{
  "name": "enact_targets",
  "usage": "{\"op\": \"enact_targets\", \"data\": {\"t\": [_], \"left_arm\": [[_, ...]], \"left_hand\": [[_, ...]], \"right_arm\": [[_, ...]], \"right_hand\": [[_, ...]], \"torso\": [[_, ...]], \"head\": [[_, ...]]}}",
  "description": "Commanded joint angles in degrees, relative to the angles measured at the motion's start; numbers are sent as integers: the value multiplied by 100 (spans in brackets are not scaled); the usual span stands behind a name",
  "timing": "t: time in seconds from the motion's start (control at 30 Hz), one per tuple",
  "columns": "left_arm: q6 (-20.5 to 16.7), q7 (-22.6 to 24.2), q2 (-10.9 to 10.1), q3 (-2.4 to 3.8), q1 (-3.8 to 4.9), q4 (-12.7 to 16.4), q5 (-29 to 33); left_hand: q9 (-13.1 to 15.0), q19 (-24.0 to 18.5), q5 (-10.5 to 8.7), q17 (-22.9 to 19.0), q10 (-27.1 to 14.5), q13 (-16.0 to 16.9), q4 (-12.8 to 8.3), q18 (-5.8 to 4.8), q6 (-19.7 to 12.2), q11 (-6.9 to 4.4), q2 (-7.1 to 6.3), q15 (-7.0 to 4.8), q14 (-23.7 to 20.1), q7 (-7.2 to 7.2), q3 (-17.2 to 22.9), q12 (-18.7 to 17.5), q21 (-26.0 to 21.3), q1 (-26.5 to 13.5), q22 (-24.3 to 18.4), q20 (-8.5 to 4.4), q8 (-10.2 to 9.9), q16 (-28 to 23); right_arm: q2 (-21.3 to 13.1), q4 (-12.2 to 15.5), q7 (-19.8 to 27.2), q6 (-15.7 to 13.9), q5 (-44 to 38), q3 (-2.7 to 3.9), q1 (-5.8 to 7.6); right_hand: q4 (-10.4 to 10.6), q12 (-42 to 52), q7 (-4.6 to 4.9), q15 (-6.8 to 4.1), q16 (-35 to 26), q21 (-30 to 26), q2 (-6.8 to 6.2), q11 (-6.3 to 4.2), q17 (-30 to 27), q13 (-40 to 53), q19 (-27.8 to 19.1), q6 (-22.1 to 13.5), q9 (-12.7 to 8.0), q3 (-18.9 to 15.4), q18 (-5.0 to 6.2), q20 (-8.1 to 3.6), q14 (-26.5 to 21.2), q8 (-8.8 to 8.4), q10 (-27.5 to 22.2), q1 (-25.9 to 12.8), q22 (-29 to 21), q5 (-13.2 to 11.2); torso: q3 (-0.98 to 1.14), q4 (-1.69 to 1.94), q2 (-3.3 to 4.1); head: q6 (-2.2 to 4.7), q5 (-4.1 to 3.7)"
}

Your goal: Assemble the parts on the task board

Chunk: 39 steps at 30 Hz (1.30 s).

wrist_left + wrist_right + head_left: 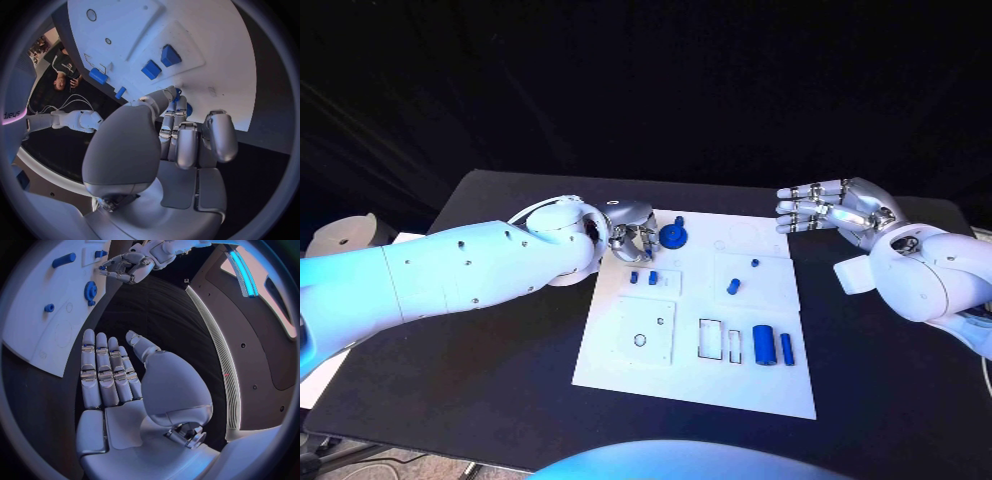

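The white task board (747,375) lies in the middle of the table. A blue gear-shaped part (675,237) sits near its far left corner. My left hand (629,232) hovers just left of that gear with its fingers curled in. In the left wrist view a bit of blue (178,93) shows at my fingertips (167,95); I cannot tell whether they hold it. Two blue blocks (643,278), a short peg (734,287), a small stud (754,263), a large cylinder (763,344) and a thin one (788,347) are on the board. My right hand (831,210) is open beyond the board's far right corner.
A plate with two holes (646,330) and narrow slots (721,341) occupy the board's near half. Black table (473,380) surrounds the board. The table's far edge (718,183) runs just behind both hands.
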Motion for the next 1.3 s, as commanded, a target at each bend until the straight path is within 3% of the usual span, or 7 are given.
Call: {"op": "enact_targets", "data": {"t": [0.03,0.6,1.3], "left_arm": [[131,3,26,-1,-8,-5,32],[174,11,37,-6,-18,-10,32],[262,-43,121,-22,-70,-101,32]], "left_hand": [[-8,18,10,-5,35,9,0,-59,40,12,-10,-12,212,-14,26,-2,-11,-69,-7,-5,-8,1],[-9,19,11,-8,40,10,-3,-60,43,11,-8,-13,211,-16,30,-6,-9,-70,-4,-6,-9,-1],[-11,14,10,-1,44,10,-9,-58,47,10,-13,-14,212,-18,32,-17,-17,-80,-10,-8,-13,2]], "right_arm": [[9,1,70,99,-16,1,-4],[23,-11,73,109,-17,1,-4],[30,-16,76,117,-17,1,-12]], "right_hand": [[-3,-10,21,12,-8,-17,0,-3,-9,-3,34,-1,-3,23,34,3,0,-20,-21,-64,-9,30],[-3,-10,21,12,-8,-17,0,-3,-9,-3,34,-1,-3,23,34,3,0,-20,-21,-64,-9,30],[-3,-10,21,12,-8,-17,0,-3,-9,-3,34,-1,-3,23,34,3,0,-20,-21,-64,-9,30]], "torso": [[-3,-5,2],[6,-3,0],[-2,-3,2]], "head": [[-3,1],[-9,11],[-38,-13]]}}
